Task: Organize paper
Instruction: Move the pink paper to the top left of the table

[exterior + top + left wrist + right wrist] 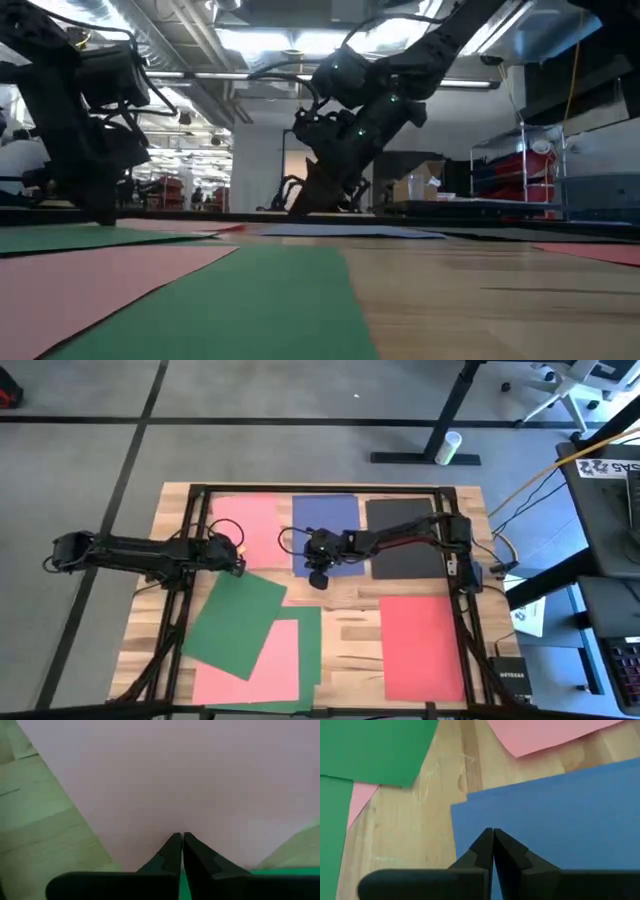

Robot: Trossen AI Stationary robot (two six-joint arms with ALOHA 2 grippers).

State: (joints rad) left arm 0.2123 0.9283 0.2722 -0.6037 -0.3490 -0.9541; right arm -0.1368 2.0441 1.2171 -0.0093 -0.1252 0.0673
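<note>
Paper sheets lie flat on the wooden table point(345, 622): pink point(245, 525), blue point(327, 525) and black point(405, 540) in a far row, red point(422, 650) at the near right. At the near left a tilted green sheet point(237, 622) lies over another green point(308, 645) and a pink one point(250, 678). My left gripper point(240, 567) is shut at the far pink sheet's near left corner. My right gripper point(318, 578) is shut at the blue sheet's near left corner. My left gripper has its shut fingertips point(174, 842) down on the pink sheet's near part point(165, 810), slanting down from the table's left. The sheet lies flat on the wood. My right gripper sets its shut fingertips point(487, 837) on the blue sheet close to its near left corner point(470, 812), slanting down from the table's right. The sheet lies flat.
Dark frame rails point(462, 630) run along the table's sides. Bare wood point(350, 625) shows between the green and red sheets. Off the table at the right lie a small white printed sheet point(527, 615) and a black box point(510, 675); a white cup point(447, 448) lies on the floor.
</note>
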